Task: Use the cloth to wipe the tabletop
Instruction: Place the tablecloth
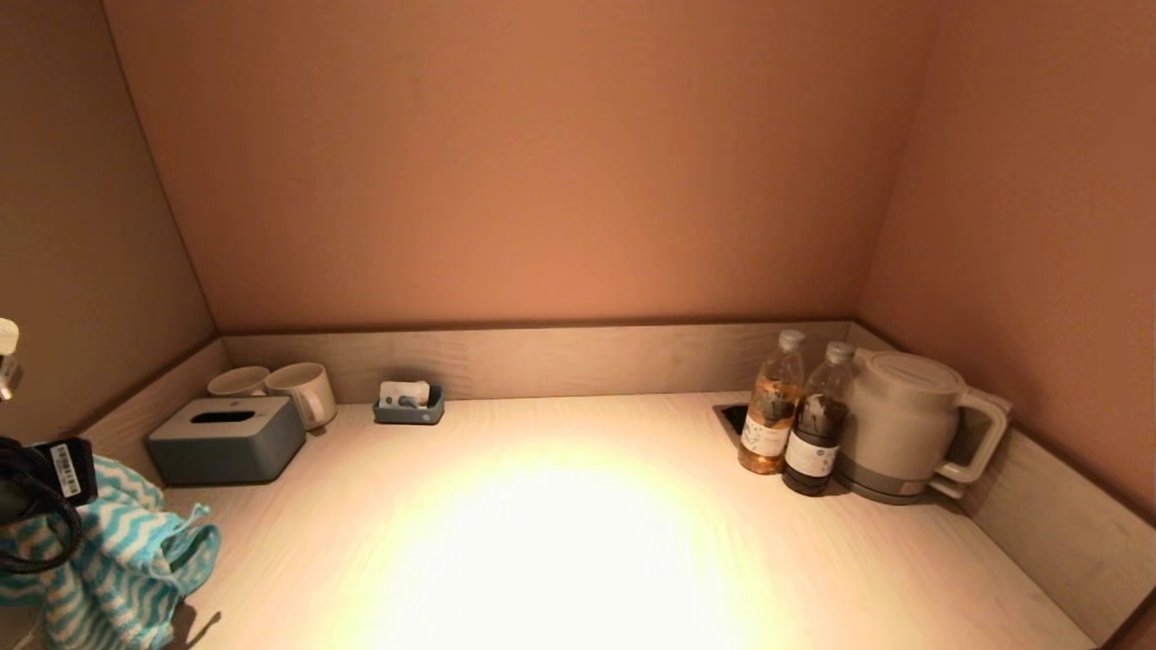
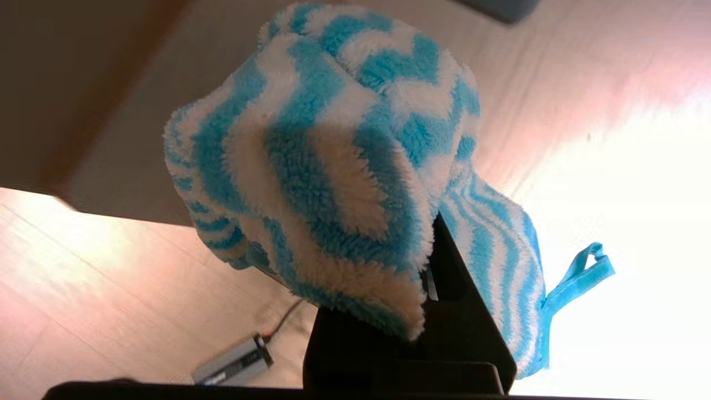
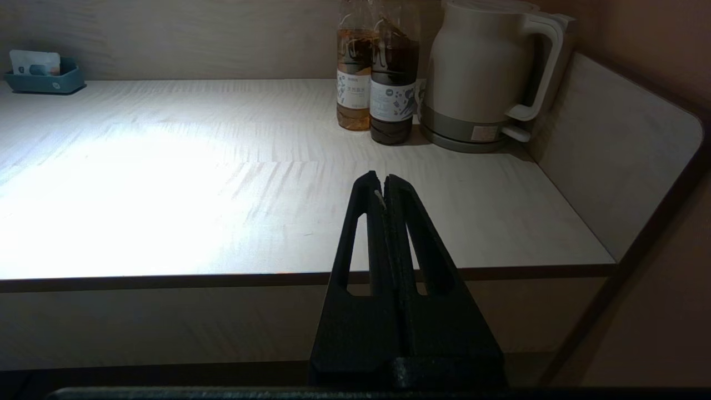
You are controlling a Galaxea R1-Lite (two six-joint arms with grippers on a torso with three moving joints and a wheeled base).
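Note:
A fluffy blue-and-white striped cloth (image 1: 108,560) hangs from my left gripper (image 1: 54,506) at the front left corner of the light wooden tabletop (image 1: 560,542), a little above it. In the left wrist view the cloth (image 2: 333,166) is bunched over the black fingers (image 2: 461,300) and hides their tips; a blue loop (image 2: 583,272) dangles from its edge. My right gripper (image 3: 383,183) is shut and empty, held in front of the table's front edge, out of the head view.
At the back left stand a grey tissue box (image 1: 226,440), two white mugs (image 1: 302,390) and a small blue tray (image 1: 409,406). At the back right stand two bottles (image 1: 795,415) and a white kettle (image 1: 912,424). Low wooden walls edge the table.

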